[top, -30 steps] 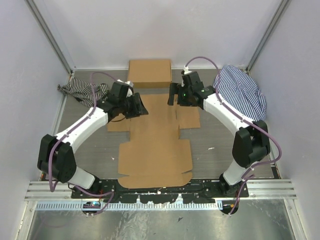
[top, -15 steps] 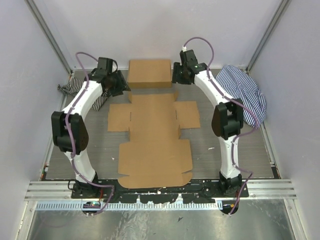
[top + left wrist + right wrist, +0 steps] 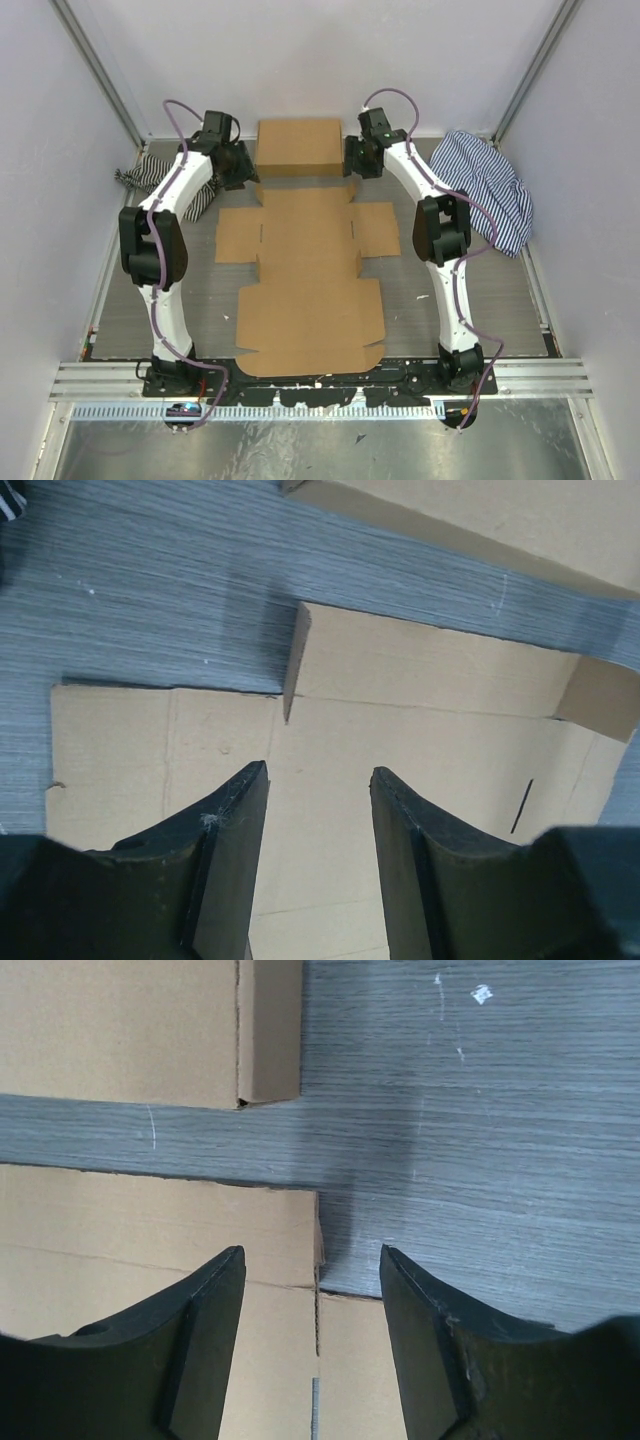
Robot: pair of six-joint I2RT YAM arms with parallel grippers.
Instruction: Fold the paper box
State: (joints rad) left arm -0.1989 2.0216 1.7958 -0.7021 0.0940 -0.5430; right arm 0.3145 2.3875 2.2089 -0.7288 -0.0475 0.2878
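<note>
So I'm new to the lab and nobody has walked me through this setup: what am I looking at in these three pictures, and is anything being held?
The overhead picture comes from a fixed camera above and behind two robot arms bolted at the near edge of a grey table: the left arm and the right arm. The other two come from a camera on each wrist, looking down past that arm's jaws. Between the arms lies the paper box, unfolded and mostly flat, with flaps and creases. Behind it sits a low closed cardboard box, and a striped cloth lies at each side, left and right. Both arms reach to the flat piece's far end. Both pairs of jaws stand open with nothing between them, so nothing is held.
</note>
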